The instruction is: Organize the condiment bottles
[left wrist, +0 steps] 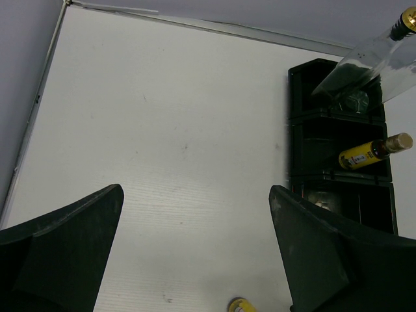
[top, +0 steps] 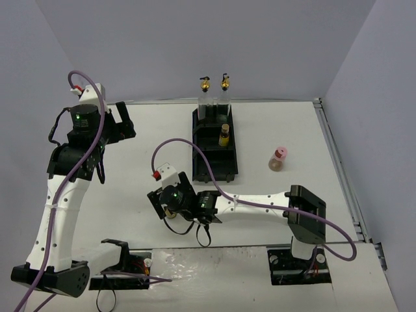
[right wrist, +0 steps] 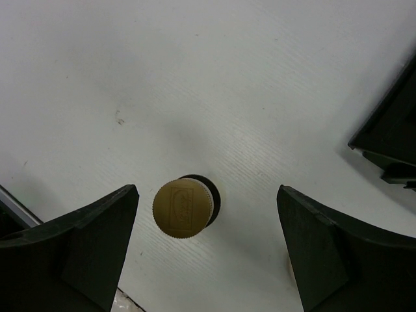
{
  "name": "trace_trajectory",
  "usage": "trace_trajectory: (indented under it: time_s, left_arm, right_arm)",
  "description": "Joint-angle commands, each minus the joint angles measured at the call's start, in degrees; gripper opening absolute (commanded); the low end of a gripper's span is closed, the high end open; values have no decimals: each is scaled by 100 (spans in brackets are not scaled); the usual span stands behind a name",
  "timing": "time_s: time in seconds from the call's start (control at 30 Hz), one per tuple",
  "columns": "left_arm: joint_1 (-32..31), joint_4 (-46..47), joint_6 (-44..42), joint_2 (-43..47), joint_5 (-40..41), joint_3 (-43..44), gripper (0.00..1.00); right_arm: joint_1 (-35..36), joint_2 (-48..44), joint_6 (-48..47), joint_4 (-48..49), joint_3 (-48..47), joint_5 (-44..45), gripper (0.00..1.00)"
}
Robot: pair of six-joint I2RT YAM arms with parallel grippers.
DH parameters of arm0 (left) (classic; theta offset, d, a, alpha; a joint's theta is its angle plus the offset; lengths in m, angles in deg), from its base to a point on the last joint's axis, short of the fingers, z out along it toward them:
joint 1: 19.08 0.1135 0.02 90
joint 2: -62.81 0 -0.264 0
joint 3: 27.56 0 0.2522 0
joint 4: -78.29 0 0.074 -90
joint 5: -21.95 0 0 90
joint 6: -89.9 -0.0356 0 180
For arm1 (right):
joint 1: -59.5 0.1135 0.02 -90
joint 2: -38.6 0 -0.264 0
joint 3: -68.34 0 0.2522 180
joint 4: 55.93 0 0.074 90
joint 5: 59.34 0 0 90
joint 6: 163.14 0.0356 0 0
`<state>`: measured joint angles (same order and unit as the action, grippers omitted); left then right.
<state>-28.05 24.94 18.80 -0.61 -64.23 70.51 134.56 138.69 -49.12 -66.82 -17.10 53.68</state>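
Two tall clear bottles with gold pourer tops (top: 205, 83) (top: 225, 81) stand in the far end of the black tray (top: 198, 156). An amber-yellow bottle (top: 224, 134) stands in its middle compartment and also shows in the left wrist view (left wrist: 367, 154). The pink-capped bottle (top: 279, 158) stands on the table right of the tray. My right gripper (top: 170, 207) is open, hanging over a short bottle with a tan ribbed cap (right wrist: 182, 208); the cap lies between the fingers, nearer the left one. My left gripper (top: 127, 117) is open and empty, raised left of the tray.
The tray's corner (right wrist: 390, 143) lies right of my right gripper (right wrist: 207, 190). In the left wrist view the tray (left wrist: 299, 130) is at the right, only a pale (left wrist: 318, 200) sheen shows in its near compartment, and a small yellow thing (left wrist: 239, 305) peeks at the bottom edge. Walls enclose the table.
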Motion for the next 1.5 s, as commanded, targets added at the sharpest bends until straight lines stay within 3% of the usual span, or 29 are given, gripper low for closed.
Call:
trace_trajectory:
  time_s: [0.0,0.53,0.73,1.1,1.33,1.47]
  left_arm:
    - [41,347,12,145,-75,134,92]
    - [45,339,-58,150,-43,107,92]
    - [45,373,-64,137,-64,85,92]
    - [45,374,-79,163,-39,67,92]
    - [45,391,-66,223,-18,36,92]
    - [45,382,-57,235,-36,59,92]
  right_arm:
    - [-110,56,103,591,-8,-68,85]
    - [-166,634,230,861,36,-356,76]
    - [-167,656,207,864,54,-299,58]
    - [-166,736,215,652,-113,-195,0]
    - [-409,311,-33,176,-695,219,0]
    - [-928,139,-138,-67,-1148,131,0]
